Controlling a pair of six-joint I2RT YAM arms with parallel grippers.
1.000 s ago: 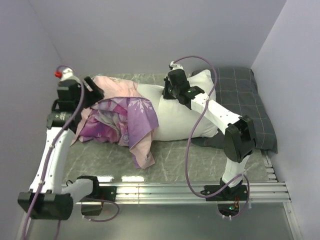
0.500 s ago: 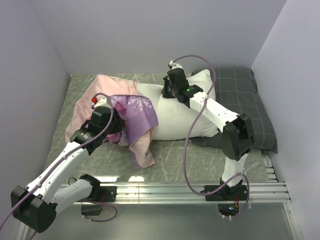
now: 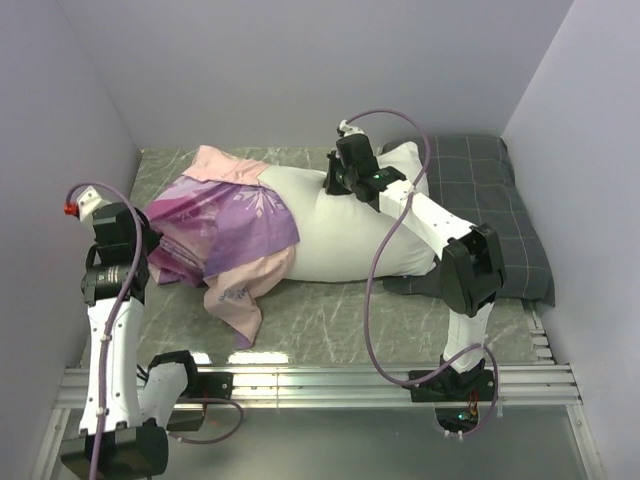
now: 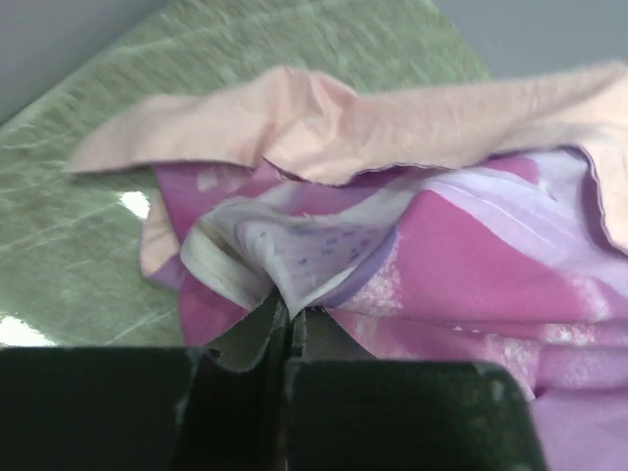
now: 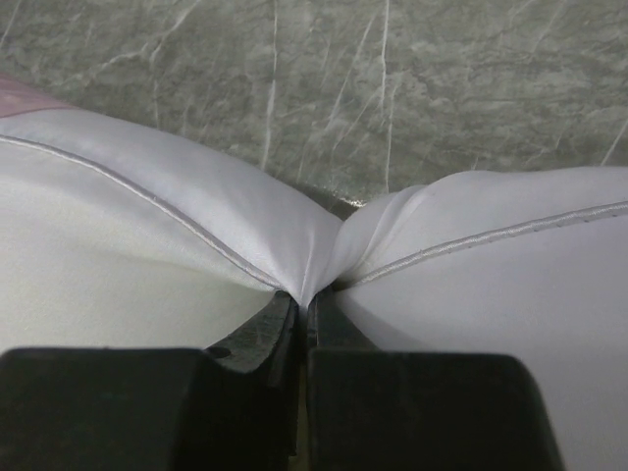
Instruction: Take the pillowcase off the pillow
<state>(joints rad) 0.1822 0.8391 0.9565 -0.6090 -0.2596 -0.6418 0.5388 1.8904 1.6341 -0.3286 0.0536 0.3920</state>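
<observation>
- Where the left jaws meet, they are pressed together with almost no gap, pinching a raised fold of the pillowcase (image 4: 422,245); the fold is pale lilac with small printed marks.
- The right jaws are likewise closed tight, nipping a seamed edge of the pillow (image 5: 177,245). Its white cloth puckers into the pinch, and a piped seam runs off to each side.
- The pillowcase is thin, soft and crumpled: purple and pink with white prints outside, pale pink with some blue-grey lettering where it is turned back.
- In the top view it lies bunched over the left end of the pillow, with a pink flap trailing onto the desk (image 3: 330,320) toward the near edge.
- The pillow is plump, smooth and white, lying across the middle of the desk; its right end overlaps a dark grey checked pillow (image 3: 500,200).
- The desk has a grey-green marbled surface with pale veins.
</observation>
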